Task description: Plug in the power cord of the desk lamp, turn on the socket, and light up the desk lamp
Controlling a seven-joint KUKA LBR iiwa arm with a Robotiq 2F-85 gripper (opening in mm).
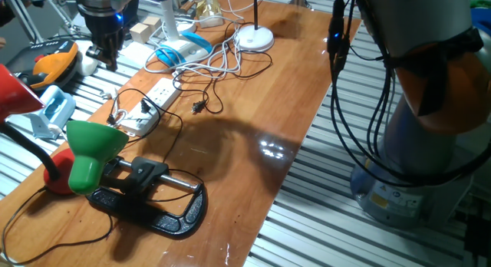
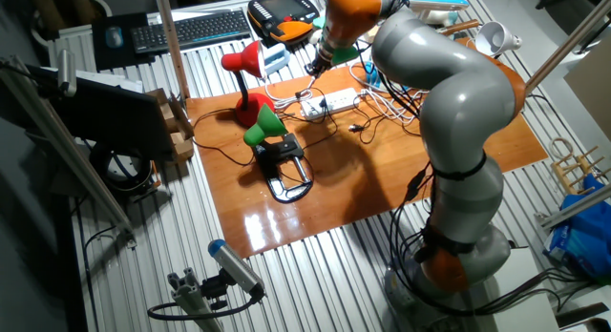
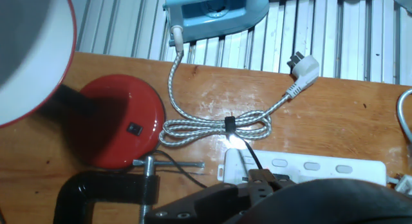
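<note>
While gripper (image 1: 103,52) hovers, socket (image 1: 149,104) below

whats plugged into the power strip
A thin black cord enters the power strip at its near end. A dark shape hides the plug itself and the remaining outlets.

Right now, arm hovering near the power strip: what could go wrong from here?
1. A loose black plug lies on the table beside the socket, amid crossing cables; a descent could snag a cable and drag the strip.
2. The green lamp and black C-clamp sit close to the strip, leaving little room for the arm.
3. The hand view is partly blocked by something dark at the bottom, so aligning over the outlets looks hard.
</note>
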